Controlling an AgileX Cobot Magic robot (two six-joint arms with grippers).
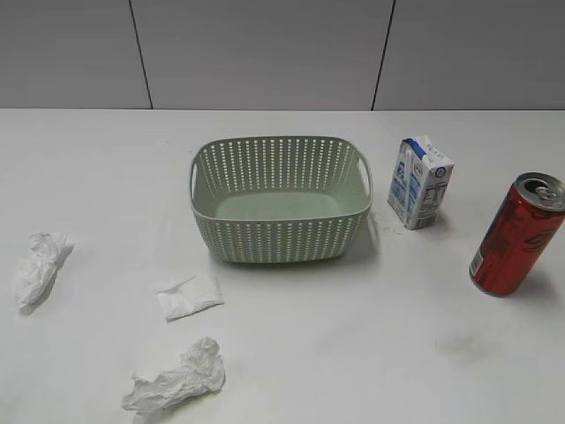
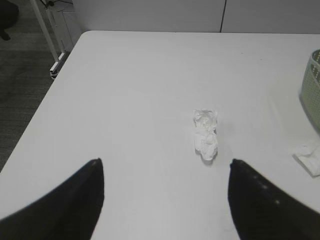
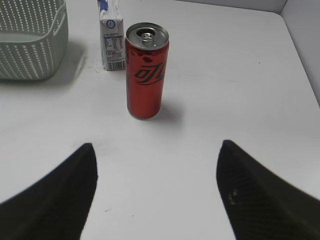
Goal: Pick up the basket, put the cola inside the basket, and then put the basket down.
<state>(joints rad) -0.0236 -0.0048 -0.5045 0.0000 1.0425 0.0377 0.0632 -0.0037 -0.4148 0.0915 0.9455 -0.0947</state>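
Observation:
The sage-green basket stands empty on the white table, mid-back in the exterior view; its edge shows in the left wrist view and its corner in the right wrist view. The red cola can stands upright at the right; in the right wrist view it stands ahead of my right gripper, which is open and empty. My left gripper is open and empty above bare table, left of the basket. Neither gripper shows in the exterior view.
A blue-and-white milk carton stands between basket and can, also in the right wrist view. Crumpled tissues lie at the left, in front of the basket and near the front. The table's left edge drops to dark floor.

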